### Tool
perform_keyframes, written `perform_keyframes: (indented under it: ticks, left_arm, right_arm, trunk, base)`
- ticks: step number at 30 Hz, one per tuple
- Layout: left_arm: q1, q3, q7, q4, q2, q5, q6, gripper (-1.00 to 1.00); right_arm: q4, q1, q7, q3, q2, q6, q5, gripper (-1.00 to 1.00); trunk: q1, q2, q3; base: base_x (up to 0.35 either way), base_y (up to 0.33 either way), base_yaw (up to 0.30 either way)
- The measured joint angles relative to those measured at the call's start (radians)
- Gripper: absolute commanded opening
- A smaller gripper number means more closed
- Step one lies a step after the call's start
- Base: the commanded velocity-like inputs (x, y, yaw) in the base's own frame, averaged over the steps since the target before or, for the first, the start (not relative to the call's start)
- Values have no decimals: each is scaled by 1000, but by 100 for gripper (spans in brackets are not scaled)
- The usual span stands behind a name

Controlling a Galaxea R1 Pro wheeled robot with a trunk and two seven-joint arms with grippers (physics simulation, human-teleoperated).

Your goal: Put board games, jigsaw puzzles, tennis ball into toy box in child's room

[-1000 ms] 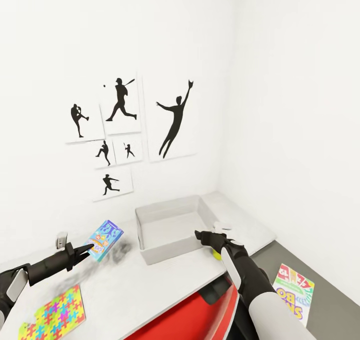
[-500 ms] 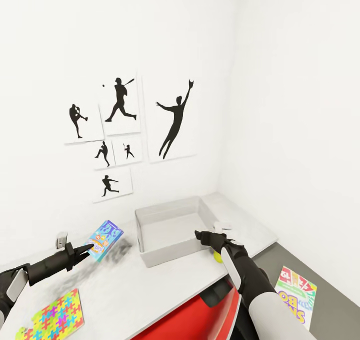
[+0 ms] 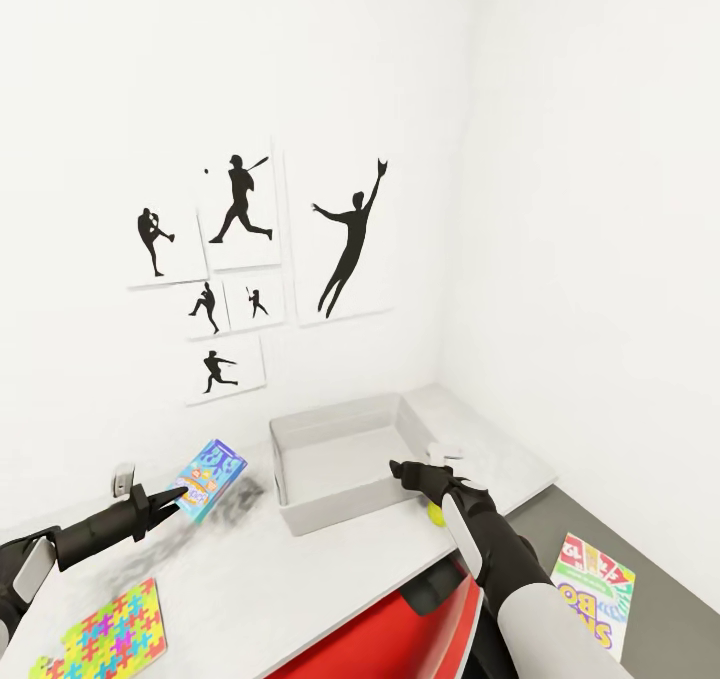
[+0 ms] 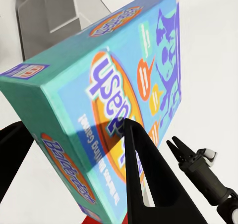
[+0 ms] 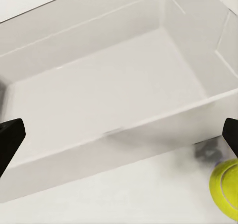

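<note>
My left gripper [image 3: 178,497] is shut on a blue cartoon board game [image 3: 207,478], holding it tilted in the air above the pale table [image 3: 300,569], left of the toy box. In the left wrist view the board game [image 4: 119,90] sits clamped between the two black fingers [image 4: 144,174]. The light-grey toy box [image 3: 340,459] stands empty near the wall. My right gripper [image 3: 398,470] is open at the box's near right corner, just above its rim [image 5: 114,130]. The tennis ball [image 3: 436,512] lies on the table beside that corner, next to my right wrist. A jigsaw puzzle [image 3: 108,631] lies flat at the table's near left.
A white-red-yellow board game [image 3: 590,599] lies on a lower dark grey surface [image 3: 660,569] to the right. A small white object [image 3: 445,451] rests right of the box. Baseball silhouette pictures [image 3: 250,259] hang on the wall. A red body [image 3: 380,629] sits under the table's front edge.
The view of the room and table has shifted slightly, so the camera moved. Both arms and the held board game keep their places relative to each other.
</note>
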Motion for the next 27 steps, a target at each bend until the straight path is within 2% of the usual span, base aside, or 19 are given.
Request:
perform_keyframes:
  ticks: [27]
  left_arm:
    - [0, 1, -3, 0, -1, 1, 0, -100]
  right_arm:
    - [0, 0, 0, -2, -4, -2, -1, 100]
  trunk:
    - [0, 0, 0]
  base:
    - [0, 0, 0]
